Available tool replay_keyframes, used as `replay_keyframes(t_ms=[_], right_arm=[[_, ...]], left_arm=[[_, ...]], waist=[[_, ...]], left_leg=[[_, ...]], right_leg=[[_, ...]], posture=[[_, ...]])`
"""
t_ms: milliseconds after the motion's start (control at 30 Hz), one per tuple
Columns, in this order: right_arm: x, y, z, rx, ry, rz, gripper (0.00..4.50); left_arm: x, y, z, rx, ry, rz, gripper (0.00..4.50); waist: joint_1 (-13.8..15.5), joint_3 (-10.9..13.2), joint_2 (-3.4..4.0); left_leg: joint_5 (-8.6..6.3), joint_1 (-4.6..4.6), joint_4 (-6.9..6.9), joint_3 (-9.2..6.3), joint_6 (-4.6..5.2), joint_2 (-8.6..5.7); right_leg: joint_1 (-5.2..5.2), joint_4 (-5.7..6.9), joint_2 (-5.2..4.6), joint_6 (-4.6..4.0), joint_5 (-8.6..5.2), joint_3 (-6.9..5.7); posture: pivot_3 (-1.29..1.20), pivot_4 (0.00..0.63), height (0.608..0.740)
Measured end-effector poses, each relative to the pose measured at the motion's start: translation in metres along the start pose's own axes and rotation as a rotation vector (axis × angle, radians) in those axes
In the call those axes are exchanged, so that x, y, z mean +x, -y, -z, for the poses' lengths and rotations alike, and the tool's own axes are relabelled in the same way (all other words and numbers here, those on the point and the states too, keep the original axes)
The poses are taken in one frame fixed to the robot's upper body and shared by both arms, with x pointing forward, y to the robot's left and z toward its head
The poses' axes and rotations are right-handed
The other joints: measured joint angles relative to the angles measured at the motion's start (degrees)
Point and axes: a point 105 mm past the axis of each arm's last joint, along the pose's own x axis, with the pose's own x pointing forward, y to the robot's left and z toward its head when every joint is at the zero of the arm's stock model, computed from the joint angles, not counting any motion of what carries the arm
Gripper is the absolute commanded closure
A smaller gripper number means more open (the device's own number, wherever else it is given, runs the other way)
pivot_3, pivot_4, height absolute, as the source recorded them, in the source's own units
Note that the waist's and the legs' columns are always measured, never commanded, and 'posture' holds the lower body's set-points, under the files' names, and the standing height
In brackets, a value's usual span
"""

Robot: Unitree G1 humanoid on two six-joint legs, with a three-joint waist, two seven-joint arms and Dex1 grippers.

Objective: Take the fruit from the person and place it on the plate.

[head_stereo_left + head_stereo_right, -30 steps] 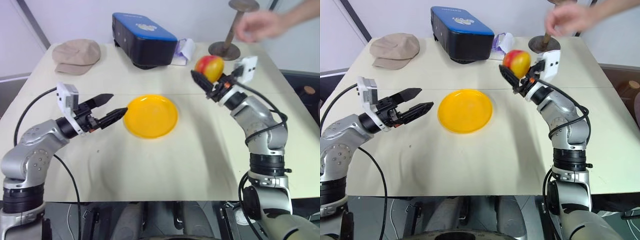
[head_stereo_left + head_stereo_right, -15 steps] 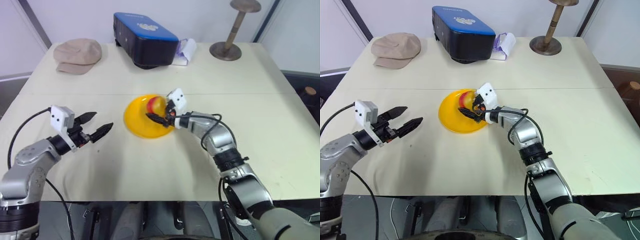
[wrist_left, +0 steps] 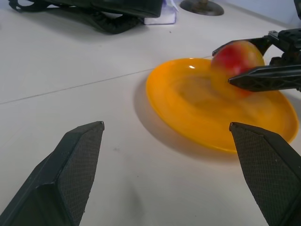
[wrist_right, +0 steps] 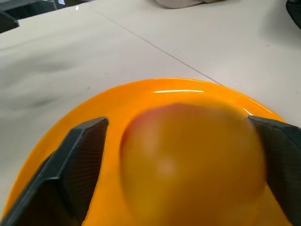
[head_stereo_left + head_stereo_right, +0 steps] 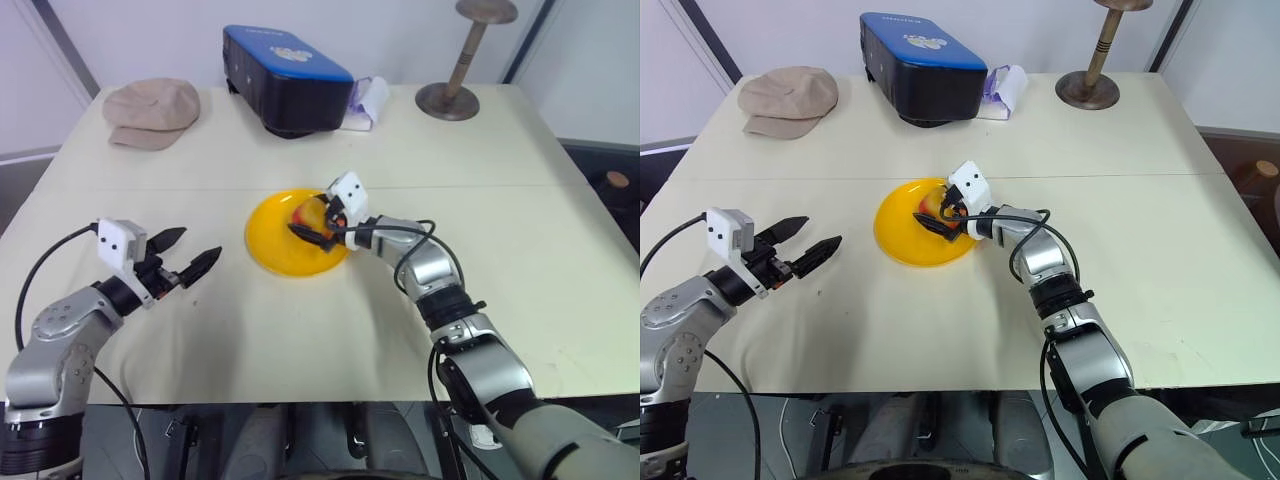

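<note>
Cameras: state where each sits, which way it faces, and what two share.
Head eyes: forward and down over the table; both arms show.
Left wrist: along the open left pincer toward the plate.
Right wrist: along the right pincer, flanking the fruit.
Both wrist views share fruit and plate.

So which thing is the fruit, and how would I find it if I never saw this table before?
Start at the big cream table and find the bright yellow plate near its middle. The fruit sits on that plate, between the black fingers of the right gripper. It is the only small round thing there, red fading into yellow-orange, unlike the floppy beige cap and the dark blue box farther back.
</note>
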Motion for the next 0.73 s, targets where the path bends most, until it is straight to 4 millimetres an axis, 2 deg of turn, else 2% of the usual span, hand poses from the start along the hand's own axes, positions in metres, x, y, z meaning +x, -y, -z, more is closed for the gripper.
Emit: replay_keyframes(t_ms=[200,400,567,733], right_arm=[[-0.002,0.001,-0.001,-0.013,-0.003,0.0,0.03],[-0.01,0.007,-0.016,-0.048,0.026,0.021,0.03],[-0.048,0.031,-0.049,-0.066,0.106,0.109,0.03],[-0.112,0.067,-0.051,0.007,0.132,0.31,0.03]], left_arm=[[0.001,-0.001,-0.001,0.011,0.001,-0.001,0.0],[0.005,-0.006,-0.006,0.015,0.026,-0.013,0.0],[0.006,-0.019,-0.008,0.011,0.04,-0.078,0.0],[0.001,-0.034,-0.009,0.013,0.045,-0.154,0.0]], waist=[[0.0,0.0,0.0],[0.1,0.0,0.01],[0.3,0.0,0.0],[0.4,0.0,-0.01]], left_leg=[[0.0,0.0,0.0,0.0,0.0,0.0],[0.0,-0.01,0.01,0.0,0.0,-0.01],[0.0,-0.04,0.01,0.0,0.0,-0.02],[0.0,-0.07,0.02,0.01,0.01,-0.02]], right_leg=[[0.0,0.0,0.0,0.0,0.0,0.0],[0.0,0.0,-0.01,0.0,0.01,0.0],[0.0,-0.01,-0.02,0.0,0.01,-0.01],[0.0,-0.02,-0.06,0.0,0.01,-0.01]], posture=[[0.0,0.15,0.74],[0.0,0.15,0.74],[0.0,0.15,0.74],[0.0,0.15,0.74]])
